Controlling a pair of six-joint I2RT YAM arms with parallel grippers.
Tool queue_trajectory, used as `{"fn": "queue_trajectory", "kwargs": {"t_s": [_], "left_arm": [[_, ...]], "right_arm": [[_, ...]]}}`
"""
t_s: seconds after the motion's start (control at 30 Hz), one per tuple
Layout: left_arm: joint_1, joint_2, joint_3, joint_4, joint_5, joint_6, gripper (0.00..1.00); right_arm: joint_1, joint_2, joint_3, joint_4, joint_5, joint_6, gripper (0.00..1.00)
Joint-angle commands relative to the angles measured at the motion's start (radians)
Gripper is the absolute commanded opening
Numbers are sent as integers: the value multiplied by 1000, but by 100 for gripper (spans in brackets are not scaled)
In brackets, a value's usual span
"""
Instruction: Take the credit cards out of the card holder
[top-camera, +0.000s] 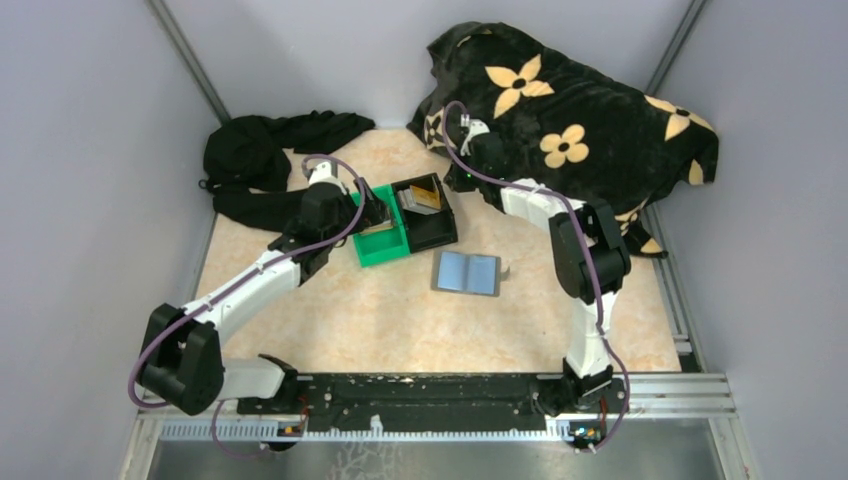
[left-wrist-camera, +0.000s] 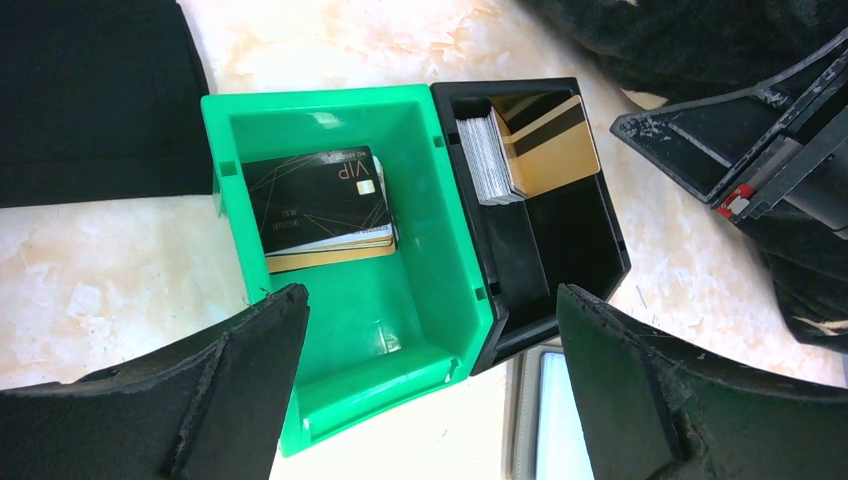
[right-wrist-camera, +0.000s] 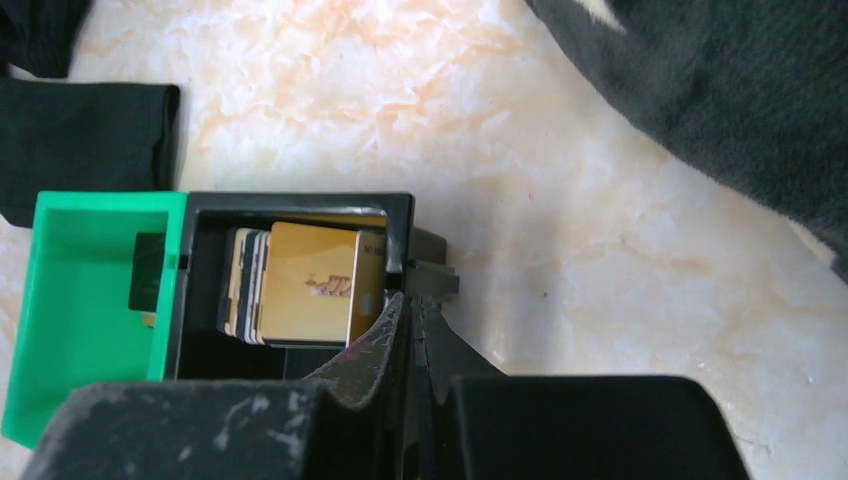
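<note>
The card holder (top-camera: 466, 272) lies open and flat on the table, right of the bins; its edge shows in the left wrist view (left-wrist-camera: 550, 420). A black VIP card on a golden one (left-wrist-camera: 320, 205) lies in the green bin (left-wrist-camera: 430, 250). Silvery-grey and golden credit cards (left-wrist-camera: 530, 150) stand in the black bin (left-wrist-camera: 590, 250); they also show in the right wrist view (right-wrist-camera: 305, 280). My left gripper (left-wrist-camera: 430, 300) is open and empty above the green bin's far end. My right gripper (right-wrist-camera: 410, 300) is shut at the black bin's right wall (top-camera: 452, 183), with nothing seen between the jaws.
A black blanket with tan flowers (top-camera: 580, 120) is heaped at the back right, behind the right arm. A black cloth (top-camera: 270, 150) lies at the back left beside the green bin (top-camera: 385, 250). Grey walls close in both sides.
</note>
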Motion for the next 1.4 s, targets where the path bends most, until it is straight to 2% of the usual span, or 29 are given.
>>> {"fn": "queue_trajectory", "kwargs": {"t_s": [0.0, 1.37], "left_arm": [[9, 3, 4, 5, 13, -1, 99], [16, 26, -17, 27, 74, -18, 99]], "right_arm": [[10, 18, 60, 39, -5, -20, 5], [107, 19, 79, -21, -60, -55, 5]]}}
